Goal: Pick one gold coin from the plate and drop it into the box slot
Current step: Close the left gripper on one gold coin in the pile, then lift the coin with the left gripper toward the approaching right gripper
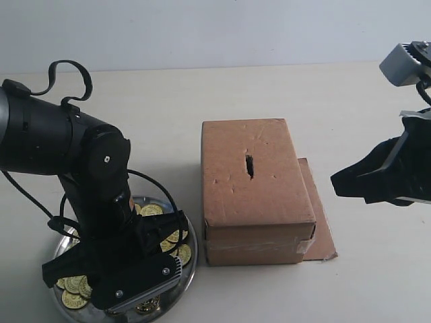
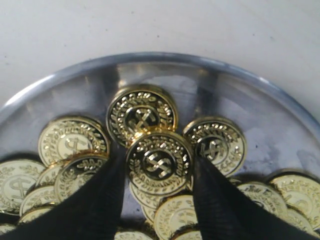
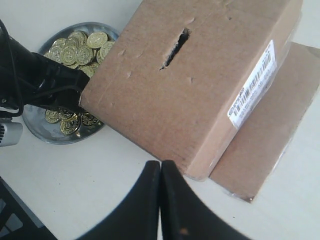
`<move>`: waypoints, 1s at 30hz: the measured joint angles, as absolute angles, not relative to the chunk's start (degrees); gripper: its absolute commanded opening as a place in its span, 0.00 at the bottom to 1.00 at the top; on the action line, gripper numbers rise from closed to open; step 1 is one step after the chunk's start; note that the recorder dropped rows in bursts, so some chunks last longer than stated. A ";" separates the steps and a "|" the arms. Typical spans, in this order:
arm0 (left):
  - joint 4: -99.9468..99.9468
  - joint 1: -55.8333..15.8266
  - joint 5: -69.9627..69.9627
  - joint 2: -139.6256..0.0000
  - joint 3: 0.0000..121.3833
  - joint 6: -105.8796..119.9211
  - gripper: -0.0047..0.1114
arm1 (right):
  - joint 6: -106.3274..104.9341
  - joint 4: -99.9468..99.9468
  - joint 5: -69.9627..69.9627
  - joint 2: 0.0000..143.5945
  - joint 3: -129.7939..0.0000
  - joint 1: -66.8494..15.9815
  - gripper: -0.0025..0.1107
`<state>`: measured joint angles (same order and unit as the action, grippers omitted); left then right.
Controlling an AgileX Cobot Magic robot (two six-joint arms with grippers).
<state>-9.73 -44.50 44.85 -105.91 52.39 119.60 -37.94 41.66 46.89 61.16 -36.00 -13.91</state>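
Note:
The silver plate (image 1: 190, 259) holds several gold coins and stands to the left of the brown box (image 1: 269, 195). The box slot (image 1: 249, 165) is a dark cut in the middle of the box's top face. My left gripper (image 2: 159, 150) is down inside the plate (image 2: 165, 57). Its two black fingers press on both edges of one gold coin (image 2: 159, 165) that lies on top of the others. To the right of the box, my right gripper (image 1: 335, 180) hovers shut and holds nothing. The right wrist view also shows the box (image 3: 200, 100), its slot (image 3: 175, 48) and the plate (image 3: 35, 125).
A flat cardboard sheet (image 1: 322, 229) lies under and to the right of the box, and the sheet (image 3: 270, 125) also shows in the right wrist view. The left arm (image 1: 101, 182) leans over the plate and covers much of it. The table top (image 1: 161, 101) is pale.

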 measured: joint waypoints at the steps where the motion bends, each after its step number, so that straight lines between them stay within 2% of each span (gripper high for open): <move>1: -9.73 -44.50 44.85 -105.91 52.39 119.60 0.43 | -37.94 41.66 46.89 61.16 -36.00 -13.91 0.02; 7: -9.73 -44.50 44.85 -105.91 52.39 119.60 0.41 | -37.94 41.66 46.89 61.16 -36.00 -13.91 0.02; 12: -9.73 -44.50 44.85 -105.91 52.39 119.60 0.32 | -37.94 41.66 46.89 61.16 -36.00 -13.91 0.02; 30: -9.73 -44.50 44.85 -102.12 52.37 118.57 0.32 | -37.94 41.71 46.89 61.16 -36.00 -13.91 0.02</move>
